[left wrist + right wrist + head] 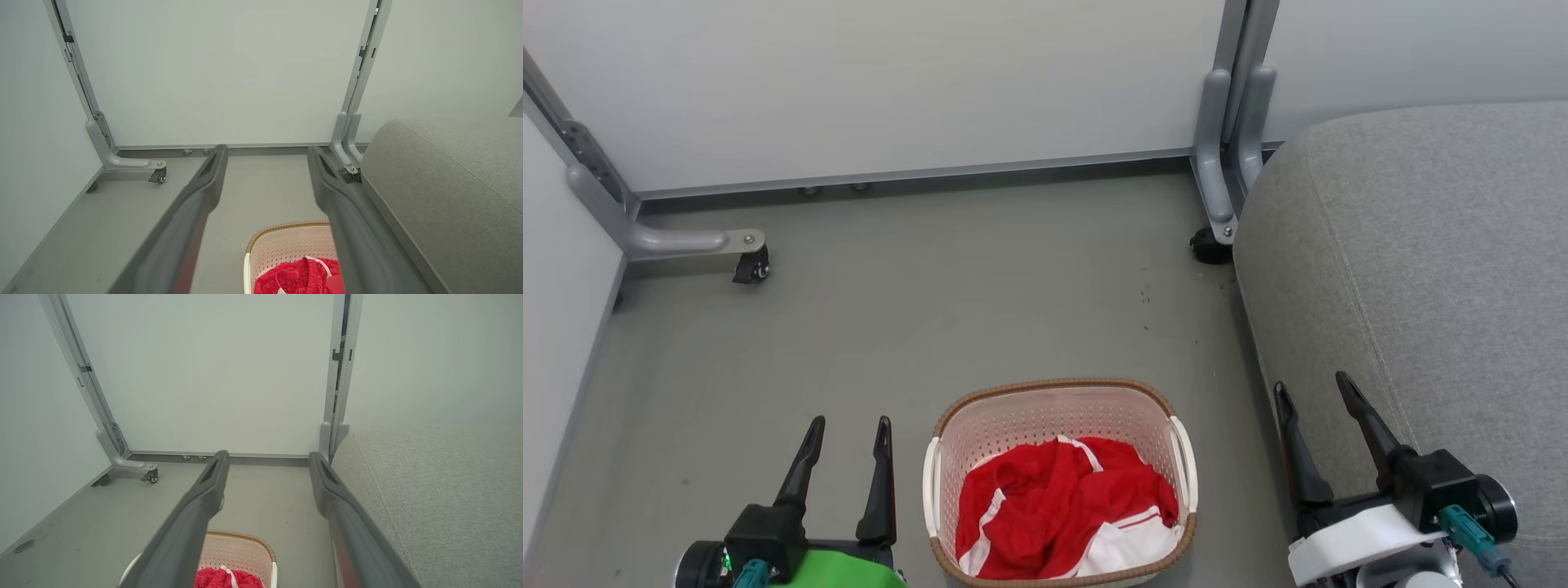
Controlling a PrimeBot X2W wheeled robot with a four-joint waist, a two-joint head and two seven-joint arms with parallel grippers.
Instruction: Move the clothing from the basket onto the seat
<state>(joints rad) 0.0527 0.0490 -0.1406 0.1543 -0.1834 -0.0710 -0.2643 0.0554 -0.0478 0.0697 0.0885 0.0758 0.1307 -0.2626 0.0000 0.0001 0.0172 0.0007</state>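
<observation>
1. The soft bright red clothing with white trim (1066, 506) lies heaped in the cream perforated plastic basket with a brown woven-look rim (1045, 420), which stands on the floor (931, 310) beside the large grey woven-fabric seat (1421, 269).
2. Your left gripper (849, 422) and right gripper (1311, 382) both stand spread wide, holding nothing.
3. Lower one onto the heap's raised folds, clear of the rim, and pinch deep.
</observation>
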